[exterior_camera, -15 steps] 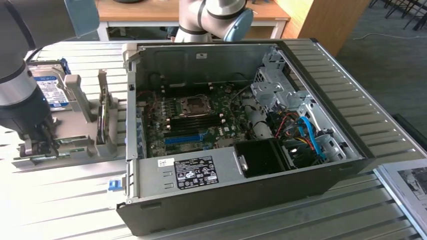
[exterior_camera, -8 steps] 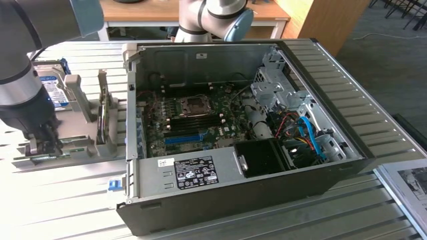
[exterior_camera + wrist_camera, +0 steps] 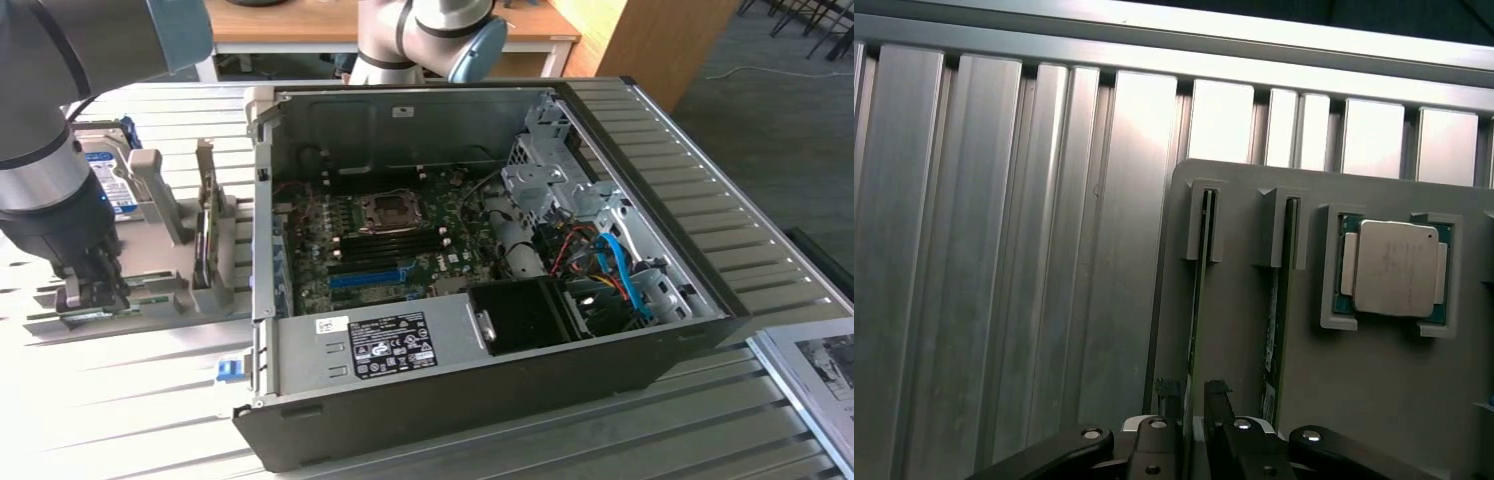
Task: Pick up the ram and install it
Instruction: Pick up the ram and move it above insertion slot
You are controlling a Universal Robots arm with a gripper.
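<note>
Ram (image 3: pixel 1196 300): standing on edge in a slot of the grey holder (image 3: pixel 1239 340) on the table (image 3: pixel 1004 250), getting pinched by the hand (image 3: pixel 1194 395) clenching on it. Sitting just beside, a second stick (image 3: pixel 1278 300), then a processor (image 3: pixel 1395 268). Lying open further off, toward the exterior view's right, the computer case (image 3: pixel 641 370).

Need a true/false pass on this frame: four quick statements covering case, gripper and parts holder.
1. The computer case is open, with its motherboard exposed. True.
2. The gripper is inside the case. False: it is at the grey holder, on the exterior view's left of the case.
3. A processor chip sits in a recess of the holder. True.
4. The holder's two slots are empty. False: the ram stands on edge in one and a second stick in the other.
</note>
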